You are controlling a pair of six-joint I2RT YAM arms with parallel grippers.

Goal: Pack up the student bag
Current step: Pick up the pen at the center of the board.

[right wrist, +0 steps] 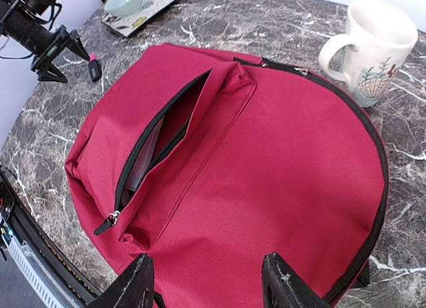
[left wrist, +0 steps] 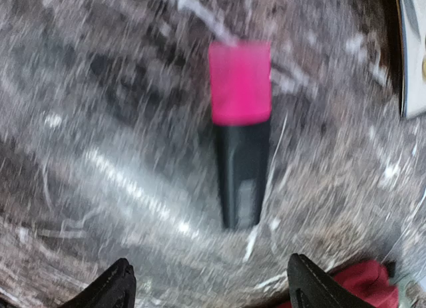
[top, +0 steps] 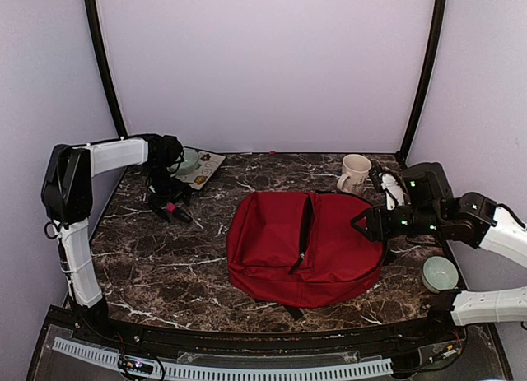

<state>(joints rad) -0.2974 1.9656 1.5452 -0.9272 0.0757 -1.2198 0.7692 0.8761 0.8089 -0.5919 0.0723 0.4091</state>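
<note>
The student bag [top: 300,245] is a red backpack lying flat in the middle of the marble table, its front zip pocket [right wrist: 160,142] gaping with grey lining inside. My right gripper [right wrist: 210,281] hovers open over the bag's red fabric [right wrist: 266,175] at its right side, with nothing between the fingers. A highlighter [left wrist: 239,135] with a pink cap and black body lies on the table at the back left. My left gripper [left wrist: 210,291] stands open just short of its black end, not touching it. In the top view the left gripper [top: 169,204] is over the highlighter [top: 175,210].
A white mug [top: 355,173] stands behind the bag at the right. A pale green bowl [top: 439,273] sits near the right arm. A patterned tray [top: 206,169] holding a teal bowl [right wrist: 126,2] lies at the back left, close behind the left gripper.
</note>
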